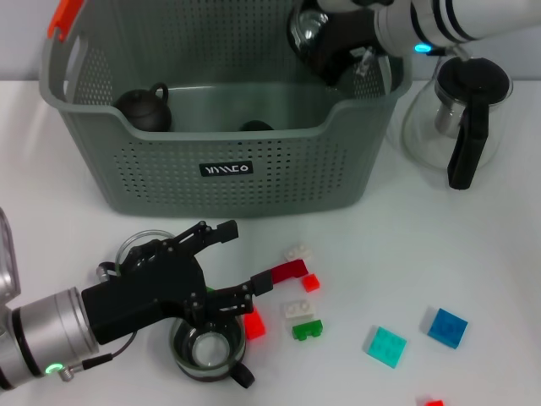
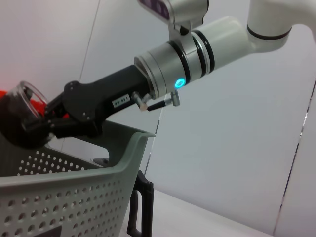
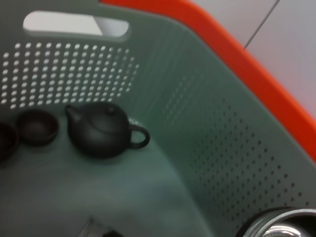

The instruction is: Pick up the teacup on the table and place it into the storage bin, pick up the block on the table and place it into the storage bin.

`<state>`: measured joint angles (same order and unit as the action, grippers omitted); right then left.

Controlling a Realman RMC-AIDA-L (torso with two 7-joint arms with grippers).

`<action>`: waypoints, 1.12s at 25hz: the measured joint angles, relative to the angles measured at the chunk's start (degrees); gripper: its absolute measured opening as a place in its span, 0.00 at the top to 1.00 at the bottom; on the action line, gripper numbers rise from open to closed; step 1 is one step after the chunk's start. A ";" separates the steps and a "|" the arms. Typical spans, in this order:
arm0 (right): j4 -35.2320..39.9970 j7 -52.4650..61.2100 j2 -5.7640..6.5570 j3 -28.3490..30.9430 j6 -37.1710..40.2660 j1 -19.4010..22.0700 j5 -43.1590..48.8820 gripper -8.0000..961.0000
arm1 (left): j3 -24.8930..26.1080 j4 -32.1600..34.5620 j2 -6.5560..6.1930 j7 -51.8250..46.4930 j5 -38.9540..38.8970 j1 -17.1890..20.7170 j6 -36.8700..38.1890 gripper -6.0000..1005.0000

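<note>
The storage bin [image 1: 279,173] stands at the back of the table, with a dark teapot [image 1: 145,108] and small dark cups [image 3: 37,127] inside it. My right gripper [image 1: 334,52] hovers over the bin's back right corner, shut on a glass teacup [image 1: 308,30]. From the left wrist view the teacup [image 2: 23,95] hangs above the bin's rim [image 2: 74,175]. My left gripper [image 1: 245,254] is low over the table in front of the bin, open. A dark red block [image 1: 289,271] lies just beyond its lower fingertip.
A glass carafe [image 1: 456,118] with a black handle stands right of the bin. Two glass cups [image 1: 203,348] sit under my left arm. Several loose blocks lie in front: white [image 1: 296,251], red [image 1: 254,324], green [image 1: 308,330], cyan [image 1: 385,345], blue [image 1: 446,326].
</note>
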<state>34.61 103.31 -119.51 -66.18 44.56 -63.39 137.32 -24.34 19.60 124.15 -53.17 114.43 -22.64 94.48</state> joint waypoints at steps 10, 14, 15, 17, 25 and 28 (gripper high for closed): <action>1.69 4.58 0.17 -0.54 3.60 1.47 2.41 0.88 | -0.01 0.08 -0.05 0.00 0.00 -0.04 0.22 0.05; 8.18 7.32 -0.54 -0.58 5.57 3.52 5.73 0.87 | 0.00 0.09 -0.05 0.00 0.00 -0.06 0.27 0.05; 8.18 7.32 -0.54 -0.58 5.57 3.52 5.73 0.80 | 0.00 0.09 -0.05 -0.03 0.00 -0.08 0.29 0.05; 11.55 7.76 -0.70 -0.61 6.31 4.91 5.49 0.67 | 0.02 0.09 -0.06 -0.25 0.00 -0.11 0.35 0.06; 33.98 6.77 -0.27 0.23 19.11 15.48 -11.59 0.29 | 0.73 5.18 -0.85 -2.01 0.18 0.35 3.19 0.06; 42.25 4.20 -0.23 1.25 26.51 22.20 -22.66 0.17 | 0.50 8.79 -2.12 -4.90 0.70 0.51 4.21 0.07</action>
<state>76.86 107.50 -119.75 -64.93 71.06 -41.19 114.66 -23.84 28.39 122.03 -58.07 115.13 -22.13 98.69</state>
